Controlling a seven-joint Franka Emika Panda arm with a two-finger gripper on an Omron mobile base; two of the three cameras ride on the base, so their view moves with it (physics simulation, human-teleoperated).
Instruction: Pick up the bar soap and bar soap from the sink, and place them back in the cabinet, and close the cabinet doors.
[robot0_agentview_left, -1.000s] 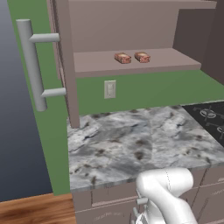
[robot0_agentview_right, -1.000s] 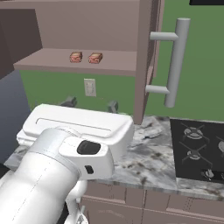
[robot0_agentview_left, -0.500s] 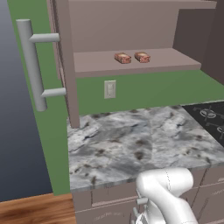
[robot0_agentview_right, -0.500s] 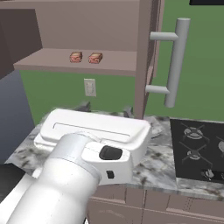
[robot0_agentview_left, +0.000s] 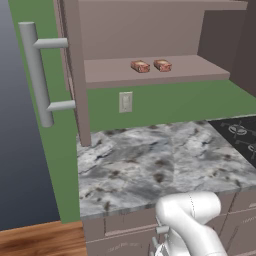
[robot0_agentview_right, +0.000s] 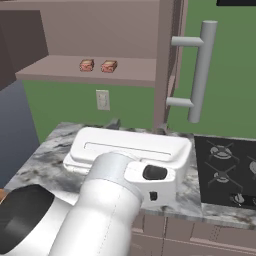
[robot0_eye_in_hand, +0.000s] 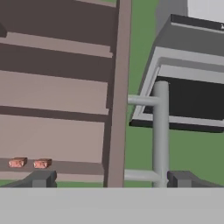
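Two reddish-orange bar soaps (robot0_agentview_left: 140, 66) (robot0_agentview_left: 162, 65) lie side by side on the lower shelf (robot0_agentview_left: 110, 73) of the open cabinet, also seen as bar soaps (robot0_agentview_right: 86, 65) (robot0_agentview_right: 108, 66) and, low at the left, as bar soaps (robot0_eye_in_hand: 17, 162) (robot0_eye_in_hand: 42, 163). Both cabinet doors stand open: the left door's bar handle (robot0_agentview_left: 37, 75) and the right door's bar handle (robot0_agentview_right: 202, 72) jut toward me. In the hand view my gripper (robot0_eye_in_hand: 113, 179) is open and empty, below and away from the right door's edge (robot0_eye_in_hand: 117, 96) and its handle (robot0_eye_in_hand: 160, 131). The sink is out of view.
A grey marbled counter (robot0_agentview_left: 150, 165) runs under the cabinet, with a black stovetop (robot0_agentview_right: 225, 167) to its right. A wall outlet (robot0_agentview_left: 125, 102) sits on the green wall. A grey range hood (robot0_eye_in_hand: 192, 74) hangs right of the cabinet. Drawer fronts (robot0_agentview_left: 115, 225) lie below the counter.
In the right base view my arm's big white link has swung to the right and slightly lower. The soaps, doors and the left base view look the same.
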